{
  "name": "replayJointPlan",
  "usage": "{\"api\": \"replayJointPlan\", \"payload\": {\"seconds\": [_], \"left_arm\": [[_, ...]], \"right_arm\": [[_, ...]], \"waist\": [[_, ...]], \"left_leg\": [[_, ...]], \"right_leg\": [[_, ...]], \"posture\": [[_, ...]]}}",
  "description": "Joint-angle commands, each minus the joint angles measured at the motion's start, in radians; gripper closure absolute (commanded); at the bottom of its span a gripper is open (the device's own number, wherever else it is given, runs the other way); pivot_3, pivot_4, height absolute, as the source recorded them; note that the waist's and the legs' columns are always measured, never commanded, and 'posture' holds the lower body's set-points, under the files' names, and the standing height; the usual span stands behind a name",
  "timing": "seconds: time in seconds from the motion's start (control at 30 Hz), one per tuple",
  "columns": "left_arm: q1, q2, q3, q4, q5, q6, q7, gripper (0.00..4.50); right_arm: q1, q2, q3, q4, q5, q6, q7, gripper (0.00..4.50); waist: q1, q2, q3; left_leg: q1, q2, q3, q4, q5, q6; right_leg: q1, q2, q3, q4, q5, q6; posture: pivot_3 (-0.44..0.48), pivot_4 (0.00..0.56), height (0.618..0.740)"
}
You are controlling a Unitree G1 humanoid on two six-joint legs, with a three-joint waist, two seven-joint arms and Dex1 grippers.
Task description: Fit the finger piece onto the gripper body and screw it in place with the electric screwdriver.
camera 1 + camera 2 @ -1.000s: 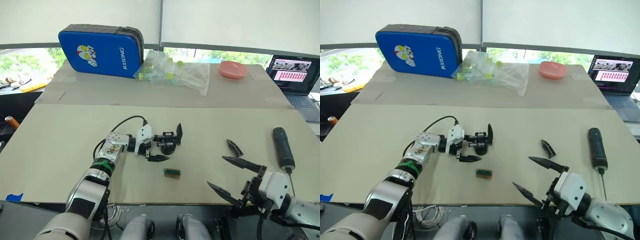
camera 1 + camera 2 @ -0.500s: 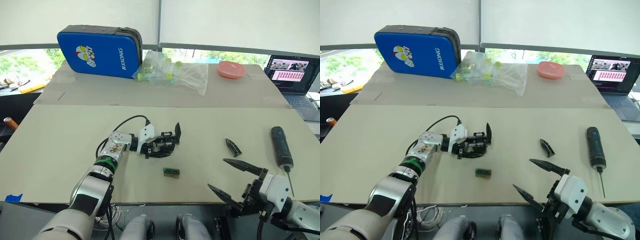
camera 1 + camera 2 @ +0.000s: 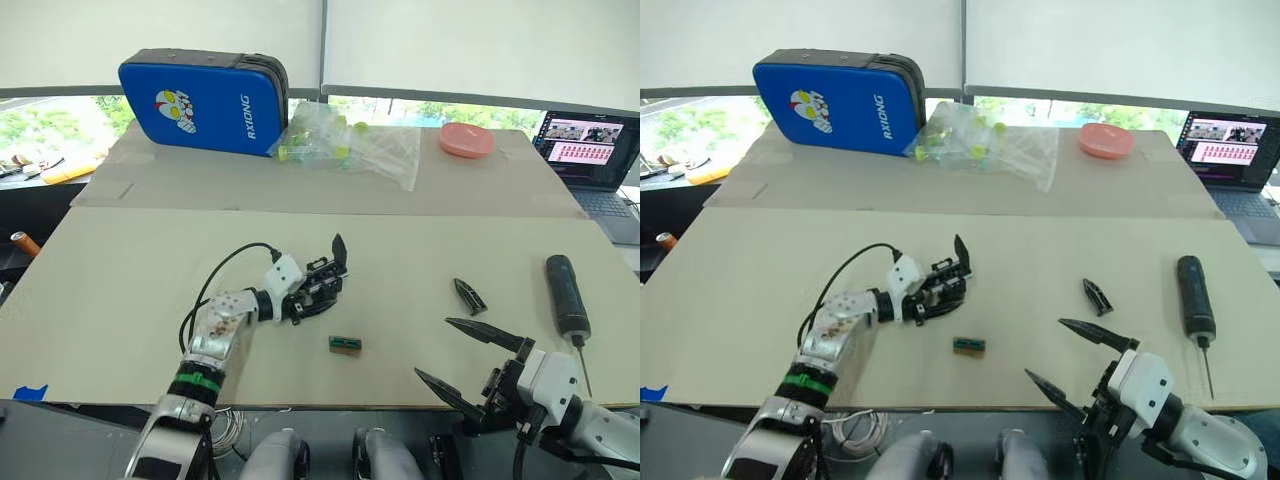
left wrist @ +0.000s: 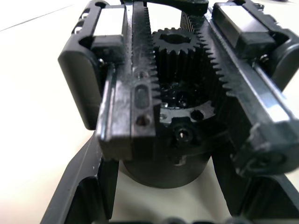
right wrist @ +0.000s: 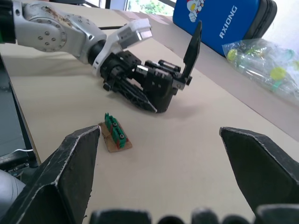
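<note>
The gripper body [image 3: 316, 284], a chunky black block with one pointed finger sticking up, sits at mid-table, tilted, with my left gripper [image 3: 303, 298] shut on it. The left wrist view looks straight into its gear and toothed racks [image 4: 175, 70], with my black fingers [image 4: 81, 186] on both sides. The finger piece [image 3: 467, 295] lies on the table to the right, apart from everything. Further right lies the electric screwdriver [image 3: 566, 293], bit toward the front edge. My right gripper [image 3: 432, 346] hangs open at the front edge, nothing between its fingers.
A small green-and-brown block [image 3: 344, 344] lies in front of the gripper body. At the back stand a blue case [image 3: 200, 95], a clear bag of small parts [image 3: 355, 145] and a pink dish [image 3: 466, 139]. A laptop [image 3: 590, 145] is at the far right.
My left gripper went from open around the gripper body to shut on it, then turned it and drew it slightly left. The body's finger now points up. The right gripper barely moved.
</note>
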Motion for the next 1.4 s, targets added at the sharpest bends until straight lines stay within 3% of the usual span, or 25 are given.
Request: {"api": "replayJointPlan", "payload": {"seconds": [0.03, 0.23, 0.4, 0.43, 0.53, 0.63, 0.8, 0.97, 1.13, 1.4], "left_arm": [[0.001, -0.020, -0.023, -0.090, 0.009, 0.015, 0.062, 2.18], [0.025, -0.019, -0.047, -0.071, 0.033, 0.008, 0.121, 2.18], [0.034, 0.003, -0.055, -0.053, 0.018, 0.005, 0.093, 2.18], [0.030, 0.005, -0.049, -0.049, 0.013, 0.013, 0.095, 1.16], [0.010, 0.038, -0.042, -0.028, 0.002, 0.029, 0.063, 0.06], [-0.031, 0.089, -0.025, 0.021, -0.032, 0.036, -0.018, 0.06], [-0.165, 0.196, -0.044, 0.236, -0.072, -0.103, -0.295, 0.06], [-0.330, 0.148, -0.066, 0.508, -0.040, -0.322, -0.406, 0.06], [-0.437, 0.060, -0.062, 0.697, -0.029, -0.398, -0.475, 0.06], [-0.486, 0.014, -0.050, 0.834, 0.015, -0.486, -0.466, 0.06]], "right_arm": [[-0.007, -0.004, -0.018, -0.008, 0.009, -0.023, 0.011, 0.00], [-0.007, -0.003, -0.023, -0.006, 0.009, -0.025, 0.022, 0.00], [-0.002, 0.002, -0.020, -0.008, 0.006, -0.028, 0.021, 0.00], [0.000, 0.003, -0.018, -0.008, 0.005, -0.029, 0.021, 0.00], [0.006, 0.005, -0.019, -0.012, 0.008, -0.026, 0.019, 0.00], [0.013, 0.005, -0.023, -0.016, 0.011, -0.024, 0.017, 0.00], [0.024, 0.003, -0.035, -0.016, 0.016, -0.027, 0.020, 0.00], [0.024, 0.004, -0.042, -0.016, 0.013, -0.027, 0.015, 0.00], [0.034, 0.019, -0.028, -0.037, -0.003, -0.025, -0.004, 0.00], [0.060, 0.028, -0.046, -0.061, -0.010, -0.025, -0.020, 0.00]], "waist": [[0.001, 0.000, 0.000], [-0.001, 0.000, 0.000], [-0.003, 0.000, 0.000], [-0.003, 0.001, 0.000], [-0.005, 0.001, 0.000], [-0.009, 0.001, 0.000], [-0.012, 0.002, 0.000], [0.002, 0.002, 0.000], [0.001, 0.001, 0.000], [-0.007, 0.001, 0.000]], "left_leg": [[0.000, 0.000, 0.000, 0.000, 0.000, 0.000], [0.002, 0.000, 0.000, 0.000, 0.001, -0.001], [0.004, 0.000, 0.000, 0.000, 0.001, -0.001], [0.004, 0.000, 0.000, 0.000, 0.001, -0.001], [0.004, 0.000, 0.000, 0.000, 0.001, -0.001], [0.005, 0.000, 0.000, 0.000, 0.001, -0.002], [0.007, 0.001, 0.000, 0.000, 0.001, -0.003], [0.007, 0.000, 0.000, 0.000, 0.001, -0.002], [0.003, -0.002, 0.000, 0.002, -0.001, 0.003], [0.000, -0.002, 0.000, 0.002, 0.001, 0.011]], "right_leg": [[0.000, 0.000, 0.000, 0.000, 0.000, 0.001], [0.002, 0.000, 0.000, 0.000, -0.003, 0.005], [0.003, 0.000, 0.000, 0.000, -0.003, 0.005], [0.003, 0.000, 0.000, 0.000, -0.003, 0.006], [0.003, 0.000, 0.000, 0.000, -0.003, 0.005], [0.004, 0.000, 0.000, 0.001, -0.003, 0.005], [0.004, 0.001, 0.000, 0.002, -0.003, 0.005], [0.004, 0.000, -0.001, -0.001, -0.003, 0.006], [0.004, -0.001, 0.000, -0.001, 0.000, 0.002], [0.001, -0.001, -0.001, 0.000, 0.000, 0.002]], "posture": [[0.000, 0.150, 0.740], [0.000, 0.150, 0.740], [0.000, 0.150, 0.740], [0.000, 0.150, 0.740], [0.000, 0.150, 0.740], [0.000, 0.150, 0.740], [0.000, 0.150, 0.740], [0.000, 0.150, 0.740], [0.000, 0.150, 0.740], [0.000, 0.150, 0.740]]}}
